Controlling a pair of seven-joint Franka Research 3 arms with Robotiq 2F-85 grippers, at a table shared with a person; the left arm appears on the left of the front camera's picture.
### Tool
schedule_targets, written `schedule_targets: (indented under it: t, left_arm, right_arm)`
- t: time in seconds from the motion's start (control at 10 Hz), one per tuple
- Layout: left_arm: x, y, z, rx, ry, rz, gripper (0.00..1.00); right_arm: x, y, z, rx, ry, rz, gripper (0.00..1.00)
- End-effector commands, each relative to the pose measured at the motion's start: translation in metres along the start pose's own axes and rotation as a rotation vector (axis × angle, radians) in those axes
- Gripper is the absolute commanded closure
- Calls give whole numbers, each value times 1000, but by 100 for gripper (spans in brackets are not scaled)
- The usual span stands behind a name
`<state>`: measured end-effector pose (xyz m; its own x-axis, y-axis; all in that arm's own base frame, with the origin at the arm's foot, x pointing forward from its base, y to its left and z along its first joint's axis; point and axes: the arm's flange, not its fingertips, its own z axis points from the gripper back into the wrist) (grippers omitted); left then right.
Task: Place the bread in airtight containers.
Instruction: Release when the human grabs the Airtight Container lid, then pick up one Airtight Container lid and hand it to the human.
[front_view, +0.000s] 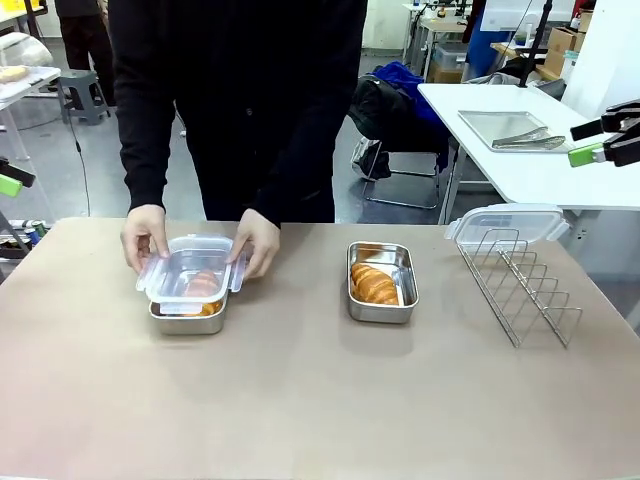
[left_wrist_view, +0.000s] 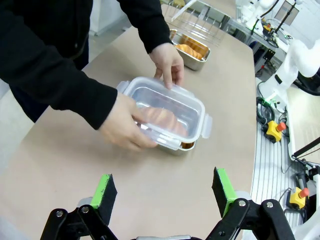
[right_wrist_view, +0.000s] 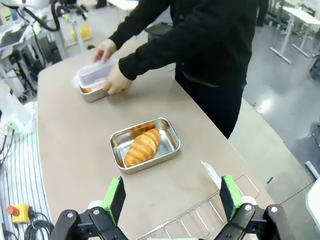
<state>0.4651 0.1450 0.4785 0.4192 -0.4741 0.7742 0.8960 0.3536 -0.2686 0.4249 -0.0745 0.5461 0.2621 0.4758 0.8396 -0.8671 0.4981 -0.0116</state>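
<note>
Person's hands (front_view: 255, 243) hold lid (front_view: 190, 265) on tin (front_view: 188, 322); croissant (front_view: 374, 285) in open tin (front_view: 405, 262); left gripper (left_wrist_view: 165, 192), right gripper (right_wrist_view: 172, 197) spread wide, empty.

Covered bread: the croissant (front_view: 203, 284) under the clear lid (front_view: 190, 262) is a dim orange blur, and its ridges can only faintly be made out.
Covered tin: the lid and the person's hands (front_view: 256, 243) hide the rim of the container (front_view: 187, 320). Whether the clips are closed cannot be told.
Top edge, front view: the person (front_view: 250, 100) is cut off above the chest.
Left edge, front view: one green tip of the left end effector (front_view: 8, 182) shows, and the rest is cut off.
Right edge, front view: the right end effector (front_view: 590, 142) has its body cut off.
Far right of tabletop: the spare lid (front_view: 507, 222) lies partly behind the wire rack (front_view: 520, 285).
Bottom edge, right wrist view: the wire rack is cut off.
</note>
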Motion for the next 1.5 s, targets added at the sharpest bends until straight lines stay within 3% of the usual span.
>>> schedule_targets:
  t: [0.0, 1.0, 1.2, 1.4]
  left_arm:
    - [1, -2, -1, 1, 9, -9, 0]
    - [1, -2, -1, 1, 9, -9, 0]
    - [1, -2, -1, 1, 9, -9, 0]
    - [1, -2, -1, 1, 9, -9, 0]
  right_arm:
    - [0, -1, 1, -11, -2, -17, 0]
    - [-1, -1, 2, -14, 15, -4, 0]
    - [26, -13, -32, -58, 192, 155, 0]
    - [34, -23, -70, -1, 406, 366, 0]
